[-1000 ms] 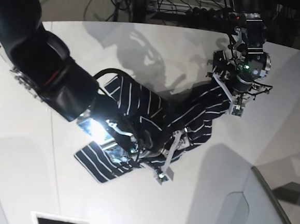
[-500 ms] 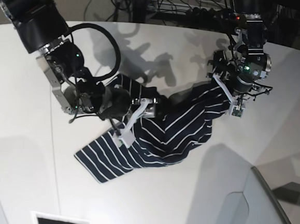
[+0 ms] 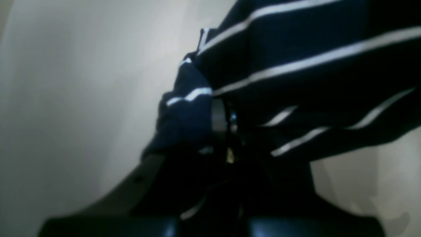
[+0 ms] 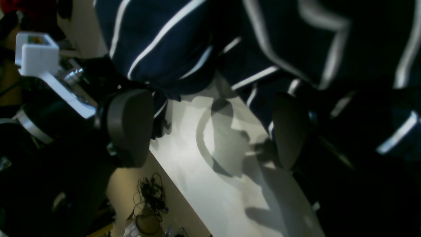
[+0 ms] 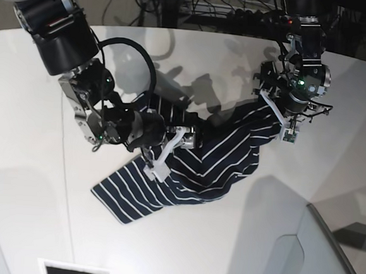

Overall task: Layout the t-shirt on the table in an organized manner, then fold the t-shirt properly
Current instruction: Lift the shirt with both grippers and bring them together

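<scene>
Navy striped fabric, the t-shirt (image 5: 200, 157), is lying bunched mid-tabletop (image 5: 27, 182), its far right corner gripped. The left gripper (image 5: 279, 113) is pinching that corner tight; the right gripper (image 5: 172, 147) is hovering over the middle, jaws spread wide.

Both arms are showing bulky matte-black housings with silver metal joints. A thick black cable (image 5: 133, 57) is looping off the right arm. The right claw (image 5: 171, 151) is carrying white fingers with rounded dark grey pads (image 4: 130, 126). Green indicator lights are glowing beside the left claw (image 5: 280, 122).
</scene>
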Robot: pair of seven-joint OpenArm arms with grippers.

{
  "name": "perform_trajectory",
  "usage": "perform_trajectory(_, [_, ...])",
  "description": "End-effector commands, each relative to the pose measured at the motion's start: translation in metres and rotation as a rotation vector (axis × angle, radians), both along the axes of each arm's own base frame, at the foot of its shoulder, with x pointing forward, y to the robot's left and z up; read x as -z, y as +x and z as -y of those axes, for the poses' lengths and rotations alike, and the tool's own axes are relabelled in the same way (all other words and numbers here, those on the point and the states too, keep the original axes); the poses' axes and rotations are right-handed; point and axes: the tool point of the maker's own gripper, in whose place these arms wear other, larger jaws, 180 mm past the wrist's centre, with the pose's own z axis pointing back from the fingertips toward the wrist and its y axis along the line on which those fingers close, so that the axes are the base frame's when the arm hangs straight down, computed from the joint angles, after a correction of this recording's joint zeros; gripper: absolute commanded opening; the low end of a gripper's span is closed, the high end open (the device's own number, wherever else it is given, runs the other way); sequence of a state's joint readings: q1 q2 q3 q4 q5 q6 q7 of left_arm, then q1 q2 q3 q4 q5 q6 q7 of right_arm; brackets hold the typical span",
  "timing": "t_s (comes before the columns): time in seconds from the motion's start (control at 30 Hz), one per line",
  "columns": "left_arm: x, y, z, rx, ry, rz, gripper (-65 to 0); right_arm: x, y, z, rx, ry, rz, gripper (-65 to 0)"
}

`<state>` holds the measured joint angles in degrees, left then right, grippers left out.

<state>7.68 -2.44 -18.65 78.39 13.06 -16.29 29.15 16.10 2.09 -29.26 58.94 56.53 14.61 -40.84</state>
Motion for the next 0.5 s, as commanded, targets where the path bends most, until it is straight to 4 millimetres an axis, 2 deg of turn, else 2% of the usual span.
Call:
perform_trajectory(0.0, [-0.006,0.004,-0.005,-0.004,0.013,0.015,-65.0,-0.024,0.017,-0.012,-0.005,0.054,0.057,-11.4])
perform_trajectory(0.13, [-0.006,0.004,-0.005,-0.004,0.013,0.015,-65.0,-0.028,0.028,-0.019,-0.003,0.058,0.052,-11.4])
perform_trajectory(0.33, [-0.006,0.004,-0.005,-0.004,0.013,0.015,-65.0,-0.035,0.037,-0.041,-0.005,0.083,0.046,-11.4])
perform_trajectory(0.47, [-0.006,0.004,-0.005,-0.004,0.013,0.015,-65.0,-0.039,0.039,-0.044,-0.009,0.087,0.059,-12.6])
